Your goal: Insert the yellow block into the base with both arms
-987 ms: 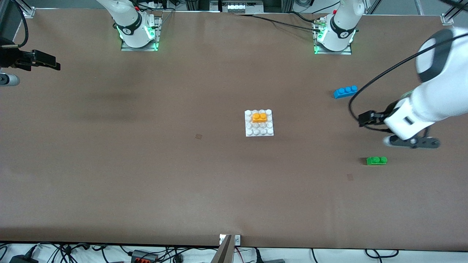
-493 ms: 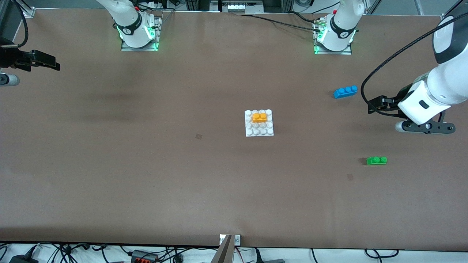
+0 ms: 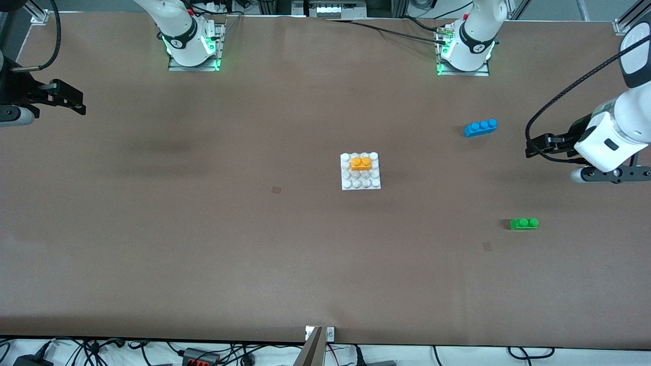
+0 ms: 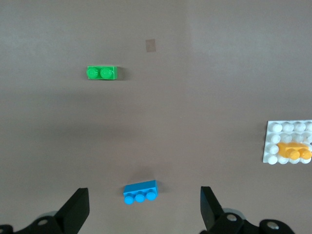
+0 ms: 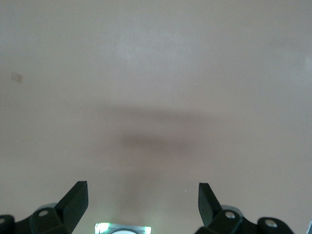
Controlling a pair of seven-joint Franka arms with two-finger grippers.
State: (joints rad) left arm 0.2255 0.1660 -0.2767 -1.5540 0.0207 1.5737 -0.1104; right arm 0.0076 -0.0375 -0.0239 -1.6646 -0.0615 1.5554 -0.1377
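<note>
We note the left gripper [image 4: 141,214] has pulled away toward its table end, fingers wide and empty; the right gripper [image 5: 141,209] is moving, spread wide over bare table. The yellow block [image 3: 360,163] sits seated on the base [image 3: 360,183]; insertion looks complete.

Glossy plastic yellow block [image 3: 360,163] on white plastic base [image 3: 360,183]; matt brown table [image 3: 203,229].
</note>
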